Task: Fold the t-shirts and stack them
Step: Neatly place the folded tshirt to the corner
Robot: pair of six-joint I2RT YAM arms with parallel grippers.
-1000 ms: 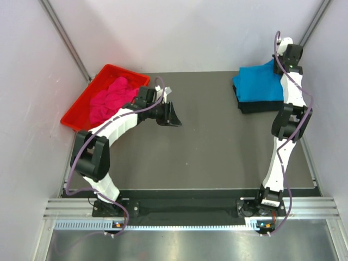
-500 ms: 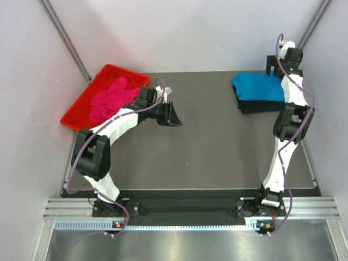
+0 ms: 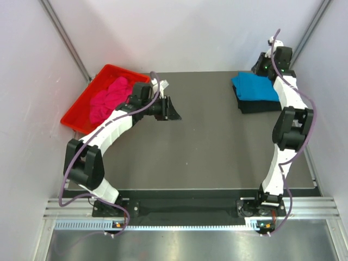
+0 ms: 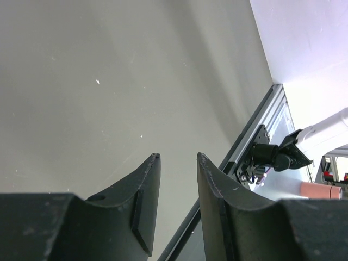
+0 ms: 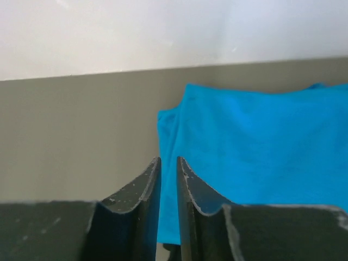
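A folded turquoise t-shirt (image 3: 254,87) lies on top of a folded black t-shirt (image 3: 261,107) at the far right of the table. The magenta t-shirt (image 3: 111,98) sits crumpled in the red tray (image 3: 73,120) at the far left. My right gripper (image 3: 261,63) hovers over the far edge of the turquoise t-shirt (image 5: 255,147). In the right wrist view this gripper (image 5: 168,160) has only a narrow gap between its jaws, with nothing in it. My left gripper (image 3: 175,110) hangs over bare table right of the tray. The left wrist view shows it (image 4: 178,156) open and empty.
White walls close in the table on the left, right and far sides. The red tray overhangs the table's far left corner. The right arm's base (image 4: 272,157) and the metal front rail (image 3: 190,209) lie at the near edge.
My right gripper has let go of the turquoise t-shirt and moved up and to the left, its jaws narrowing again. The left gripper has risen slightly.
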